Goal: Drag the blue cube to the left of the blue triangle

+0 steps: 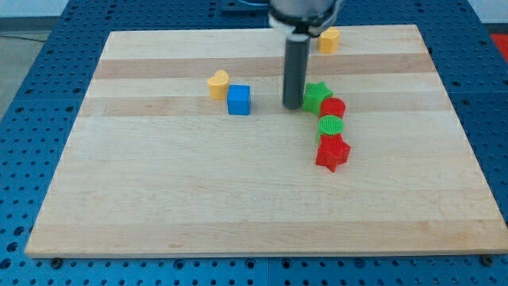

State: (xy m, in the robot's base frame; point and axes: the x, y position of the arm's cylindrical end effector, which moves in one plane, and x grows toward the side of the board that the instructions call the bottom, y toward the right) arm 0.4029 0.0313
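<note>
The blue cube (239, 100) sits on the wooden board (159, 199), left of centre toward the view's top. A yellow heart-shaped block (218, 83) touches its upper left corner. My tip (293, 106) rests on the board to the right of the blue cube, about a cube's width of bare wood between them. The tip stands just left of a green star-shaped block (317, 96). No blue triangle shows in this view; the rod and arm hide a strip of board near the top.
Right of the tip runs a column of blocks: the green star, a red cylinder (333, 108), a green cylinder (331, 126) and a red star (332, 152). A yellow block (329, 40) lies near the board's top edge. Blue pegboard surrounds the board.
</note>
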